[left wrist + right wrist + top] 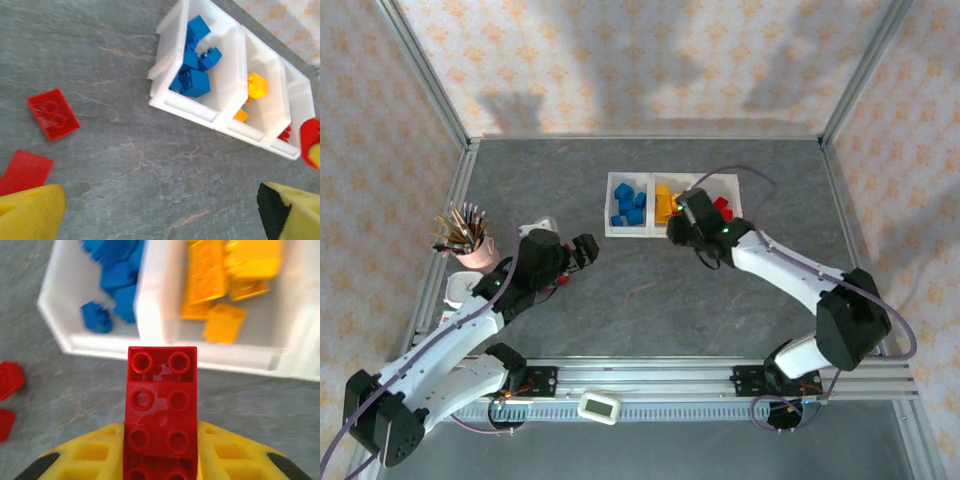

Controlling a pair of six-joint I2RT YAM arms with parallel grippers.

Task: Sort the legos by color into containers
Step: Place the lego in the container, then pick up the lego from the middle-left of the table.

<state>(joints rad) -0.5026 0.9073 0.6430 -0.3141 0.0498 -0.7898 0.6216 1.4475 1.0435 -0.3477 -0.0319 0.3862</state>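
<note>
The containers (616,226), three joined white bins, sit at the back of the table: blue legos (630,205) in the left one, yellow legos (664,203) in the middle, red legos (723,208) in the right. My right gripper (161,450) is shut on a long red lego (161,405), hovering just in front of the bins' near wall (200,359). My left gripper (160,215) is open over bare table, its yellow fingertips (30,212) far apart. Two loose red legos (52,114) (25,171) lie on the table left of the bins.
A pink cup of pencils (470,240) stands at the left edge beside my left arm. Metal frame posts and patterned walls close in the table. A small white device (599,407) rests on the front rail.
</note>
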